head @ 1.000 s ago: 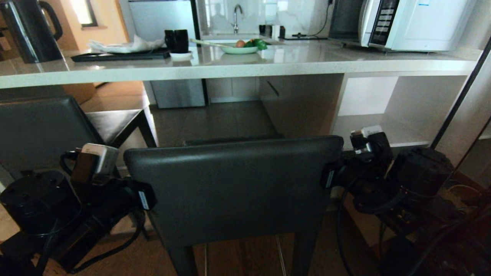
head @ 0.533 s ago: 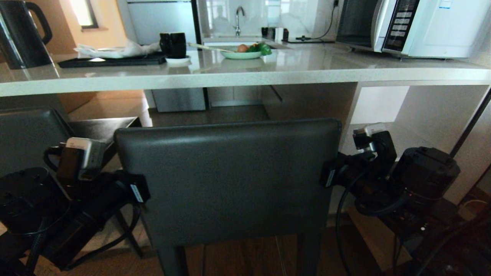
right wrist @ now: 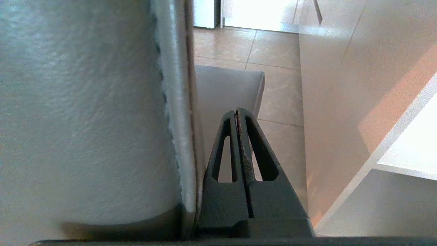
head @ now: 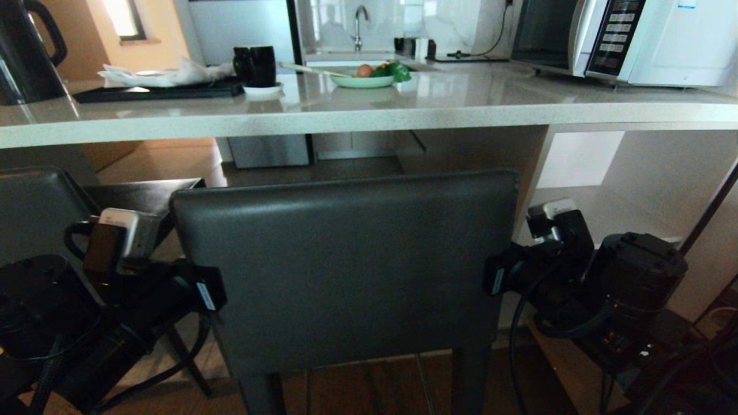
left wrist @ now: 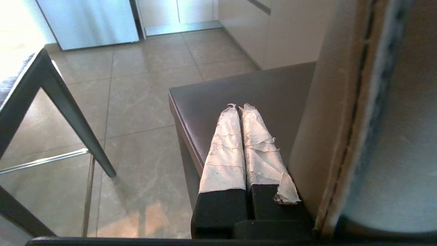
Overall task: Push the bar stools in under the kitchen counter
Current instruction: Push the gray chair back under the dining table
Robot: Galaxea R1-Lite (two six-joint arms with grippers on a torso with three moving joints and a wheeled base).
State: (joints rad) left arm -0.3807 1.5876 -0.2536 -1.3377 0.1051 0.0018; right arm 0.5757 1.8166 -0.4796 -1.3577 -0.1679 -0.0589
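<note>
One bar stool fills the middle of the head view, its dark-grey backrest (head: 346, 265) just short of the kitchen counter (head: 369, 118). My left gripper (left wrist: 238, 108) is shut and empty, its taped fingers lying along the backrest's left edge (left wrist: 341, 136) above the seat (left wrist: 245, 85). On the other side, my right gripper (right wrist: 236, 111) is also shut on nothing, hard against the backrest's right edge (right wrist: 177, 119). The second bar stool (head: 40, 213) stands at the left, its seat (head: 144, 195) partly under the counter.
On the counter stand a kettle (head: 26, 52), a black tray (head: 155, 89), a black mug (head: 253, 64), a plate of vegetables (head: 363, 79) and a microwave (head: 628, 37). White shelves (head: 605, 190) and a side panel (right wrist: 341, 85) lie right of the stool. Cables (head: 663, 369) trail low right.
The whole head view has shifted as the camera moved toward the counter. The middle stool's backrest now sits higher and closer to the counter edge, with both arms still at its sides.
</note>
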